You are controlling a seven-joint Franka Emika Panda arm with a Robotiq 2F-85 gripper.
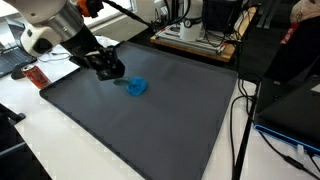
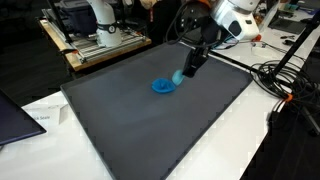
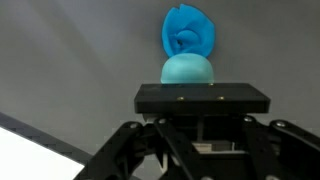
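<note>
Looking past the black wrist body, the gripper (image 1: 112, 73) is being shown well above a dark grey mat (image 1: 160, 120). Its fingers are being seen in the wrist view. They are being judged clenched, apparently grasping a pale turquoise rounded piece (image 3: 187, 70) sitting right at their tip. Just beyond and below it, a brighter blue crumpled object (image 3: 189, 35) is lying on the mat, well inside its edges. Farther out, a white table (image 2: 250, 140) is being seen around the mat. A firm, centred clench and slow, level wrist motion are probably being called for, so the soft-looking thing is not being dragged or dropped.
</note>
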